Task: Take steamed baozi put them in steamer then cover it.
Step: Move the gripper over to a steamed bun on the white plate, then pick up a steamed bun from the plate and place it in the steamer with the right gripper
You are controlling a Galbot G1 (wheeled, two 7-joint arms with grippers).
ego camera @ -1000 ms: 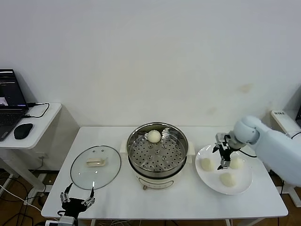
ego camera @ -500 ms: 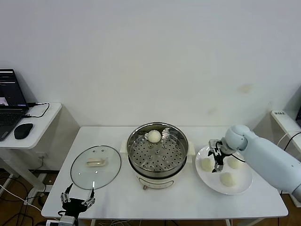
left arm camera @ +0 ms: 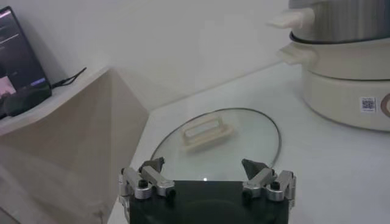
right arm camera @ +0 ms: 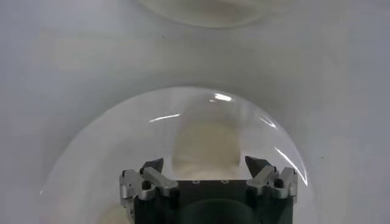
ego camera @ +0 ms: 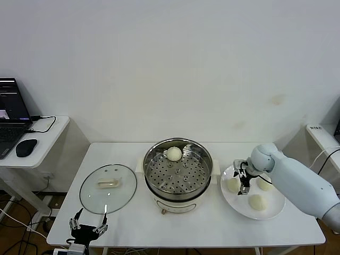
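Over the white plate (ego camera: 271, 211) to the right of the steamer (ego camera: 177, 172), the right gripper (ego camera: 242, 178) hangs with its jaws spread wide, straddling the leftmost of three baozi (ego camera: 233, 185) there (a fourth (ego camera: 174, 153) sits on the steamer's perforated tray). Left of the steamer lies the glass cover (ego camera: 108, 188); the left gripper (ego camera: 88, 228), also spread, waits beside it

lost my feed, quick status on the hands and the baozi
Right hand open over plate, above leftmost baozi. Left hand open, parked near lid. One baozi in steamer, three on plate. Nothing in the way.
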